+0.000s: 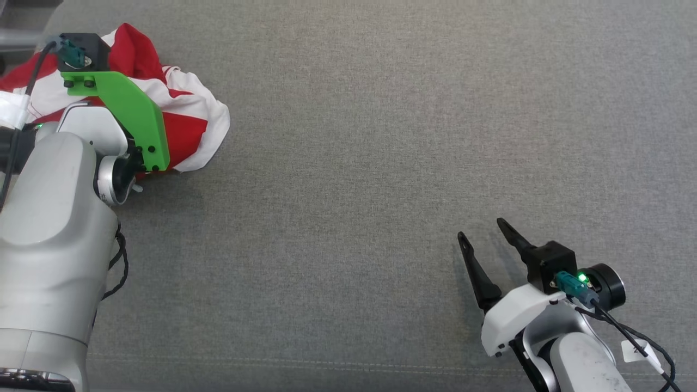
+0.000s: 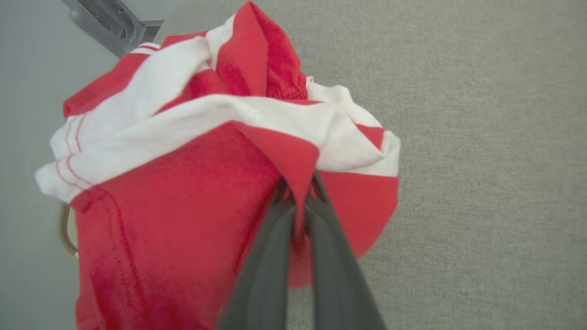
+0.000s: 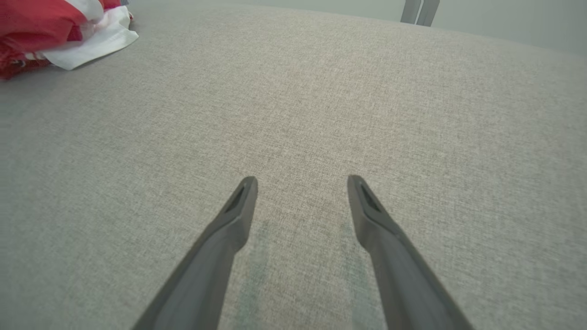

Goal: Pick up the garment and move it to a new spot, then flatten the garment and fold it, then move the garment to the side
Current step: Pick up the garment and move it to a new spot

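Garment (image 1: 185, 120), red and white, crumpled: lying bunched at the far left of the grey fabric surface (image 1: 381, 163). Left claw (image 2: 298, 192) is pinching a red fold between closed fingers. The pickup appears to be only beginning, with moving, flattening, folding and setting aside all remaining. Right claw (image 1: 482, 228) is hovering at the near right, well apart from the garment, fingers spread and holding nothing. A metal bracket (image 2: 114, 23) is showing beyond the far edge. Nothing appears to be obstructing a move toward the middle.
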You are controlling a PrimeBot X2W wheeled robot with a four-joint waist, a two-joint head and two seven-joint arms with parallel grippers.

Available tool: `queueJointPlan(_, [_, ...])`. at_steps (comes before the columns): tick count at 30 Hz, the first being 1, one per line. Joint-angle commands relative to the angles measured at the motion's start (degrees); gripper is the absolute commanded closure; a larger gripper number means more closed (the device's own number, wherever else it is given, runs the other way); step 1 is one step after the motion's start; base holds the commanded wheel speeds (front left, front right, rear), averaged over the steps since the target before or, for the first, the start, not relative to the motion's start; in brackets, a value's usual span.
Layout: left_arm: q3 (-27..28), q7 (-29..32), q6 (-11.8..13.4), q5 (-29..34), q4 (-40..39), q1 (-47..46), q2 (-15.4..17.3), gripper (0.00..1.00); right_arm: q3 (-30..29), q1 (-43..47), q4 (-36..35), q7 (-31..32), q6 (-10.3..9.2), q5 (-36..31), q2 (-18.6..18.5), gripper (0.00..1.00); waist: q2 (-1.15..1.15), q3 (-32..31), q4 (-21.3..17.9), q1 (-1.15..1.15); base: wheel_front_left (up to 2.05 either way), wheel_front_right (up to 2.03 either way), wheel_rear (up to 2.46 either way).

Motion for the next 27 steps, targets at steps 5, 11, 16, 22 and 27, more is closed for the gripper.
queueJointPlan(5, [-0.1,-5.1,-0.6,0.4,-1.8,0.1,-0.9,1.00,1.2,0.9,1.9,-0.9,-0.02,1.5,-0.2,0.00,0.00,-4.3,-0.2,-0.01,0.00,0.00,0.00])
queueJointPlan(11, [-0.6,-11.2,-2.3,0.6,-4.4,-1.5,-2.2,1.00,2.1,2.0,4.0,-1.8,-0.02,3.1,-0.2,0.00,0.00,-9.3,-2.6,-0.01,0.00,0.00,0.00])
queueJointPlan(16, [-2.0,-14.6,-3.3,1.5,-6.1,-3.1,-3.6,1.00,3.1,3.0,5.5,-2.3,-0.02,4.6,-0.2,0.00,0.00,-12.6,-6.3,-0.01,0.00,0.00,0.00])
queueJointPlan(22, [-3.5,-17.3,-4.7,1.2,-8.3,-4.4,-6.8,1.00,3.6,3.6,6.6,-2.9,-0.02,5.6,-0.2,0.00,0.00,-14.7,-12.0,-0.01,0.00,0.00,0.00])
queueJointPlan(27, [-4.4,-18.5,-5.9,-0.5,-9.9,-5.0,-9.8,1.00,4.1,2.6,6.9,-3.3,-0.02,6.3,-0.2,0.00,0.00,-14.6,-18.1,-0.01,0.00,0.00,0.00])
